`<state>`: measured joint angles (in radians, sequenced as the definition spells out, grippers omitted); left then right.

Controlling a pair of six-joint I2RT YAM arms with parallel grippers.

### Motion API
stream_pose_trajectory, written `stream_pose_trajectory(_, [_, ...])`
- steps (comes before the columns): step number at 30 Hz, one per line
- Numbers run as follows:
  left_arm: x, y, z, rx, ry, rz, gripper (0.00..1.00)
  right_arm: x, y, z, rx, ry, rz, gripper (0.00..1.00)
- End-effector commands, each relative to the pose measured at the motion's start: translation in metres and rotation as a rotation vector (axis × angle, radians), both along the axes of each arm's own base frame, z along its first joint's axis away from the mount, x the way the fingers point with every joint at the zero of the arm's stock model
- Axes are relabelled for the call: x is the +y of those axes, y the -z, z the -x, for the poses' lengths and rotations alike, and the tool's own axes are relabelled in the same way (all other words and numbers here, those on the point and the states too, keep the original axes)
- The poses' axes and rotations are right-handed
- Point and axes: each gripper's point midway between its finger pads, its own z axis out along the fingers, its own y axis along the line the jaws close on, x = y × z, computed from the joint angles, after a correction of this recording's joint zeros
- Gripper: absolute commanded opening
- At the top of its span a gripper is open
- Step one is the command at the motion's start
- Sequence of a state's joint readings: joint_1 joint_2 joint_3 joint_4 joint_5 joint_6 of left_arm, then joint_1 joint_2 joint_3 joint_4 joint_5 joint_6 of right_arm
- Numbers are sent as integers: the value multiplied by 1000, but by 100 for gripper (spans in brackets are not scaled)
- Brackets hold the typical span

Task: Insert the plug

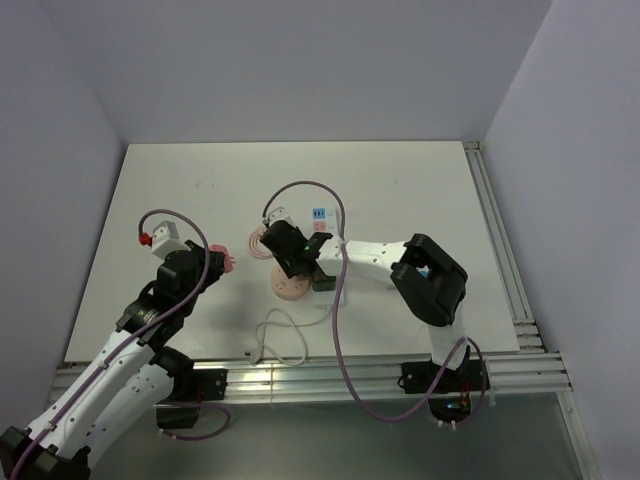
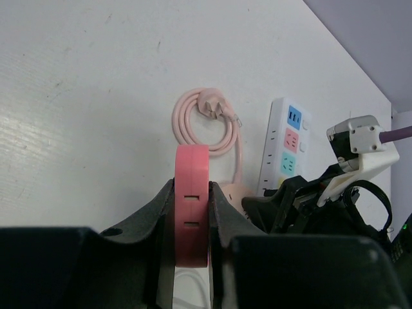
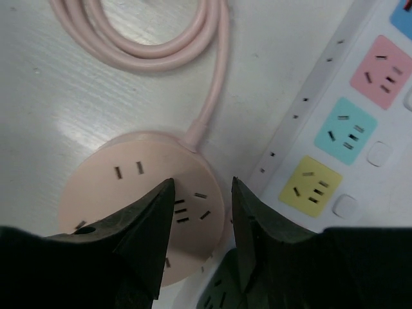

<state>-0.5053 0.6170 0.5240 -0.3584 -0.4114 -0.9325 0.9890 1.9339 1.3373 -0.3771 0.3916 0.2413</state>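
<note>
My left gripper (image 2: 192, 185) is shut on a flat red plug (image 2: 192, 219), held upright above the table with two slots on the edge facing me. Its pins show only from above. From above, the left gripper (image 1: 218, 262) hangs to the left of the sockets. A round pink socket (image 3: 129, 187) (image 1: 290, 287) lies beside a white power strip (image 3: 302, 116) (image 1: 320, 220) with coloured outlets. My right gripper (image 3: 203, 183) (image 1: 300, 262) stands over the round socket's right edge, jaws apart, with nothing between them.
The round socket's pink cord lies coiled (image 2: 193, 125) (image 1: 257, 243) to its left, ending in a three-pin plug (image 2: 209, 106). A loose white cable (image 1: 285, 335) lies near the front edge. Metal rails (image 1: 350, 370) run along the near and right sides, and walls enclose the table.
</note>
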Motion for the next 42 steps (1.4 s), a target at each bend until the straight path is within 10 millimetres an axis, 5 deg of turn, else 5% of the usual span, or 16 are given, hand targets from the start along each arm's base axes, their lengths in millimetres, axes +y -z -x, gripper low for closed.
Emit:
stream_pose_trajectory(1, [-1,-10,-1,-23,14,3,0,25,0,21,104,-94,-99,48])
stream_pose_trajectory(3, [-1,-13,-1,-26,12,1,0,38,-1,31,150,-135,-165,52])
stream_pose_trajectory(5, [-1,-16,-1,-30,14,0,0,45,5,44,215,-164,-223,66])
stream_pose_trajectory(11, [1,-19,1,-37,14,-2,0,34,2,32,265,-143,-306,78])
stream_pose_trajectory(15, [1,-20,2,-41,20,-1,0,26,-4,25,223,-130,-302,95])
stream_pose_trajectory(24, [-3,-20,0,-40,35,-1,0,24,1,33,282,-153,-310,97])
stream_pose_trajectory(33, [-5,-16,2,-18,53,-8,0,58,-28,86,501,-266,-560,94])
stream_pose_trajectory(38, [-15,-7,7,22,129,-26,0,63,-50,83,488,-279,-615,95])
stream_pose_trajectory(42, [-32,0,15,82,258,-57,0,51,-64,60,414,-229,-628,95])
